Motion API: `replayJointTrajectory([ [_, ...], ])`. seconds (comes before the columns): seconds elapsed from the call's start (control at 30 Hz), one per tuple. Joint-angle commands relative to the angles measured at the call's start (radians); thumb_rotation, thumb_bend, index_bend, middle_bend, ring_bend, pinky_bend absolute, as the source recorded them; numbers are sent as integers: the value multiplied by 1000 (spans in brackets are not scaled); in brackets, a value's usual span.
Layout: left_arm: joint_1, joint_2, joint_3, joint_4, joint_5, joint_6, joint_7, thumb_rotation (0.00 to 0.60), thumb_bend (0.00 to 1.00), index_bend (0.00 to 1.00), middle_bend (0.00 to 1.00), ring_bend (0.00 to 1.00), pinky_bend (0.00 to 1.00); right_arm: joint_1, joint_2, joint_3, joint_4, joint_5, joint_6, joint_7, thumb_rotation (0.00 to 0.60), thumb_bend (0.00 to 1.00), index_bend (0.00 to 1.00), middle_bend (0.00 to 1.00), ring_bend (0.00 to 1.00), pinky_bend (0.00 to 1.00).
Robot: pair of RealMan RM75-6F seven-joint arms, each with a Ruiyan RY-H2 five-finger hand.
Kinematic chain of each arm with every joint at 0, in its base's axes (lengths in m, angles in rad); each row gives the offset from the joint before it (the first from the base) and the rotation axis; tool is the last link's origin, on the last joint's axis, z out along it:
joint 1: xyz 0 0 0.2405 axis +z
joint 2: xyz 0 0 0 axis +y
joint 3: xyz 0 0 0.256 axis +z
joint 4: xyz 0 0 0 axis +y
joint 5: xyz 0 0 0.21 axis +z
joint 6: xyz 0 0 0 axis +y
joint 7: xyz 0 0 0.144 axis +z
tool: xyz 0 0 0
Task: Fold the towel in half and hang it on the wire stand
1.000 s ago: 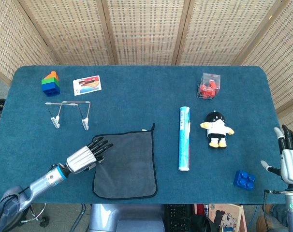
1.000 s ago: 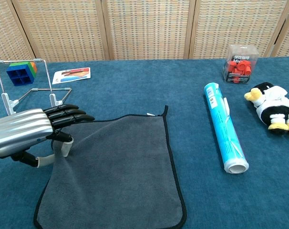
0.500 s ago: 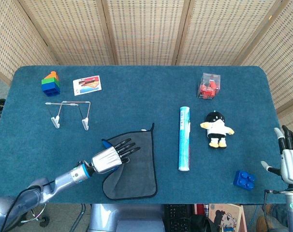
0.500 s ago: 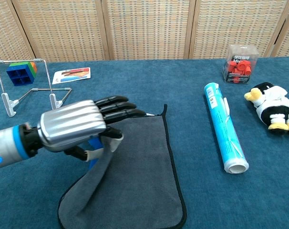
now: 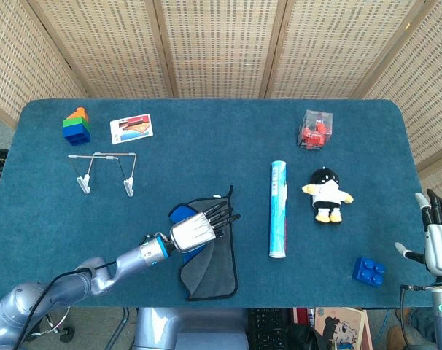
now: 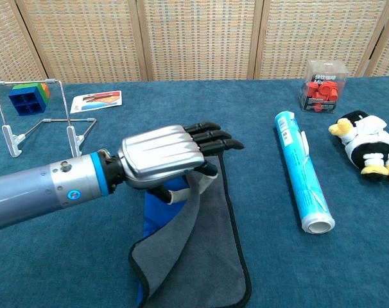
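I have the grey towel at the table's near edge, its left side lifted and carried over the right half, blue underside showing. My left hand pinches that raised edge, I think between thumb and fingers, though the palm hides the contact. The wire stand sits well apart, far left. My right hand hovers off the table's right edge, fingers spread, holding nothing.

- The left hand holds the towel, its left side folded over, blue underside showing
- The stand sits well to the left, apart from the towel
- A roll lies just right of the towel, a penguin toy beyond it
- The right hand is raised at the table's right edge, fingers apart
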Motion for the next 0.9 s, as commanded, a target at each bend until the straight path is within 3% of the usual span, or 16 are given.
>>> replayJointTrajectory([
  [0.03,-25,-38,-19,24,-22,-38,11,600,490,691,50,0,0,-1,1,0,2,1,0,2,600,0,0,0,0,0],
  [0.2,-56,-86,-39,66,-47,-91,37,600,473,667,46,0,0,-3,3,3,4,4,5,2,600,0,0,0,0,0],
  [0.33,-67,-112,-55,83,-73,-116,56,600,443,571,39,0,0,-3,4,5,5,4,8,6,600,0,0,0,0,0],
  [0.4,-72,-117,-58,88,-78,-121,66,600,394,420,26,0,0,-4,5,6,4,4,8,9,600,0,0,0,0,0],
  [0.43,-73,-118,-59,89,-80,-120,70,600,338,257,15,0,0,-4,5,6,4,4,8,10,600,0,0,0,0,0],
  [0.5,-72,-121,-65,84,-91,-117,64,600,229,43,1,0,0,-4,6,6,5,5,8,12,600,0,0,0,0,0],
  [0.53,-72,-121,-67,79,-95,-117,59,600,172,0,0,0,0,-4,6,5,5,4,7,13,600,0,0,0,0,0],
  [0.67,-75,-109,-68,64,-97,-98,56,600,69,0,0,0,0,-5,6,4,4,2,10,11,600,0,0,0,0,0],
  [0.9,-69,-75,-76,11,-104,-61,43,600,56,0,0,0,0,-5,5,3,4,2,10,9,600,0,0,0,0,0],
])
